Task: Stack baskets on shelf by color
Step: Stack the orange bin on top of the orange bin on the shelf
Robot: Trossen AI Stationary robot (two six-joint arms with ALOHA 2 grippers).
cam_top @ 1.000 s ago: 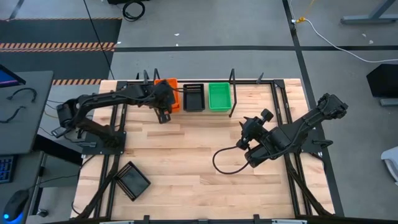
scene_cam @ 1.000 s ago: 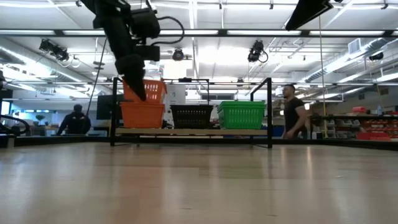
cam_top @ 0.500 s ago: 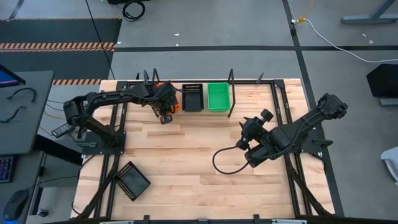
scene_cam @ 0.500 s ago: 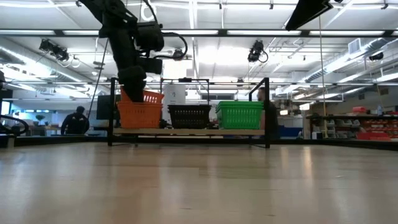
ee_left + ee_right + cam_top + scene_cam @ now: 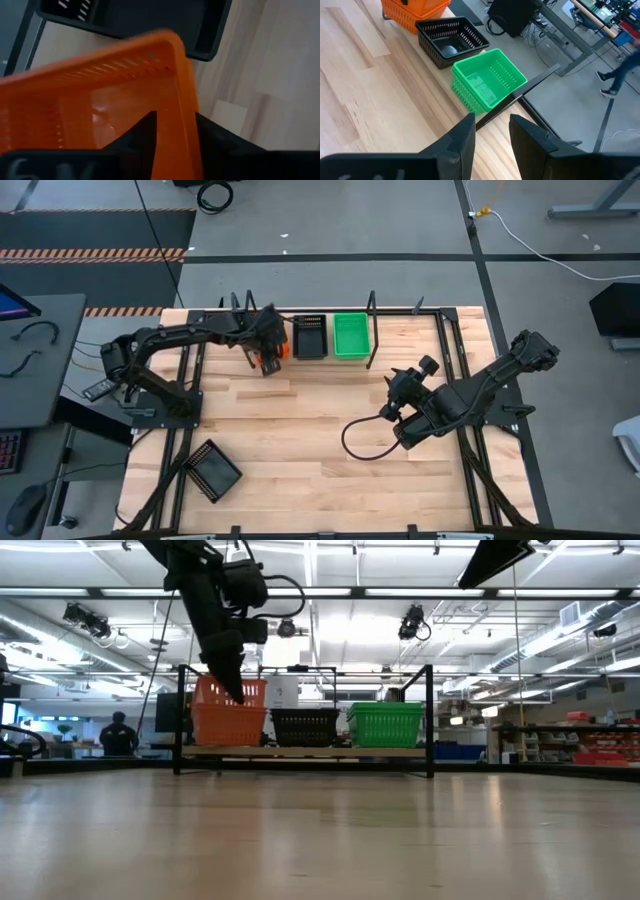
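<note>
On the shelf [image 5: 310, 752] at the table's far edge stand an orange basket stack [image 5: 228, 715], a black basket [image 5: 310, 337] and a green basket [image 5: 352, 335], side by side. My left gripper [image 5: 268, 350] is over the orange stack's near right corner, pointing down. Its fingers stand on either side of the top orange basket's wall [image 5: 182, 100]. That basket sits level in the stack. My right gripper [image 5: 400, 395] hangs open over the table's right half, holding nothing. It faces the green basket [image 5: 487, 82]. My left gripper comes from above with one finger [image 5: 147, 132] inside the top orange basket and the other outside its wall, near a corner. Whether the fingers touch the wall I cannot tell. The basket rests nested in the orange stack.
A loose black basket [image 5: 213, 470] lies on the table near the front left corner. A black cable loop [image 5: 360, 440] lies under the right arm. Black shelf posts [image 5: 372, 330] stand beside the green basket. People move in the room beyond [image 5: 118, 735].
A second ago my left gripper held the orange basket raised and tilted above the orange stack. It has brought it down, and the basket now sits level, nested on the stack.
</note>
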